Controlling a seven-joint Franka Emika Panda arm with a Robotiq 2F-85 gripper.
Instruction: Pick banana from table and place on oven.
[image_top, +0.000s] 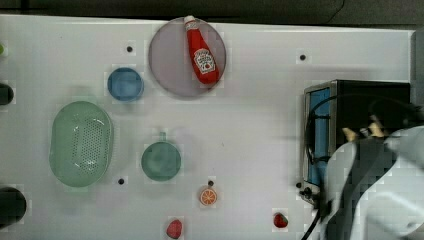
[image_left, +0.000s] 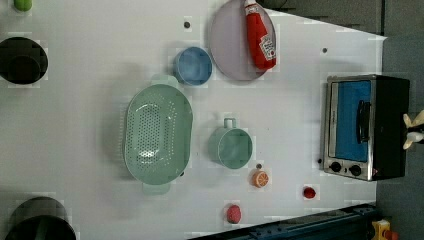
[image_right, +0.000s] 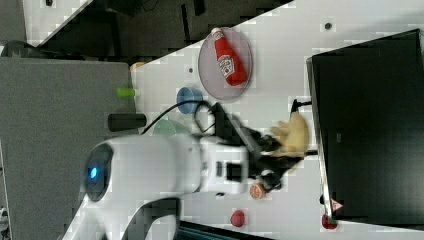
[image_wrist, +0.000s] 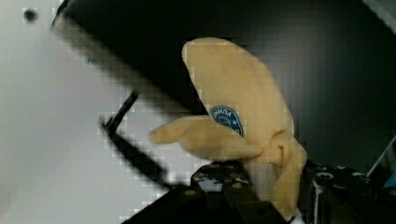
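**Banana held over oven top**

Gripper (image_wrist: 261, 186) pinching banana (image_wrist: 243, 116) at its stem end, blue sticker visible in wrist view. In right view, banana (image_right: 292, 137) at oven (image_right: 370, 125) front edge, above black top. In top view, arm covers most of oven (image_top: 350, 95); only banana (image_top: 362, 131) tips peek out. Left view gives glass door, knobs. Ketchup bottle (image_top: 201, 50) on plate (image_top: 167, 65), table (image_top: 260, 125).

Place: a robot lab bench staged as a toy kitchen.
Surface: white table (image_top: 260, 125) with small dark round holes.
Props: toaster oven (image_left: 365, 127) below the gripper (image_wrist: 261, 186); ketchup bottle (image_top: 201, 50), green colander (image_top: 81, 143) and toy fruit farther off.
Robot: white arm (image_right: 165, 165) with cabling.
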